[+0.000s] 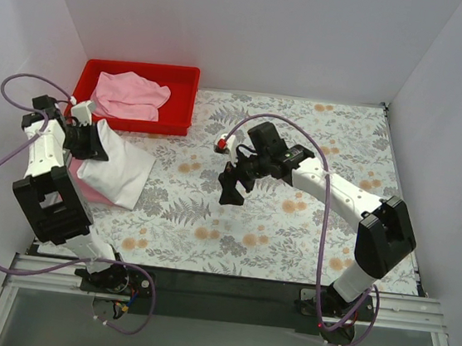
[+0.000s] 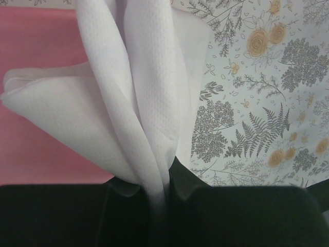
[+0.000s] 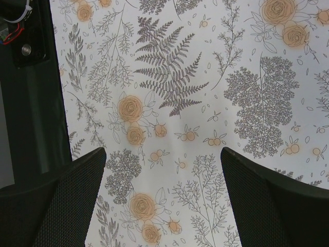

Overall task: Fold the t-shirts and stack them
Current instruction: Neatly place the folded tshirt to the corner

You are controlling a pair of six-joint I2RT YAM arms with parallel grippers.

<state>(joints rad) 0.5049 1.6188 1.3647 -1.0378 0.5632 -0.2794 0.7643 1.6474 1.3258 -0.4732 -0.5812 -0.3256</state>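
Note:
A folded white t-shirt (image 1: 119, 169) hangs at the table's left side, its lower part resting over a folded pink shirt (image 1: 87, 190). My left gripper (image 1: 84, 141) is shut on the white shirt's upper edge; in the left wrist view the cloth (image 2: 133, 103) is pinched between the black fingers (image 2: 198, 203), with the pink shirt (image 2: 36, 77) beneath. A crumpled pink t-shirt (image 1: 131, 95) lies in the red bin (image 1: 188, 76). My right gripper (image 1: 232, 191) hovers open over the middle of the floral tablecloth, nothing between its fingers (image 3: 61, 200).
The floral tablecloth (image 1: 309, 224) covers the table. The red bin stands at the back left corner. White walls close in on the left, back and right. A black strip (image 3: 31, 103) runs along the cloth's edge in the right wrist view.

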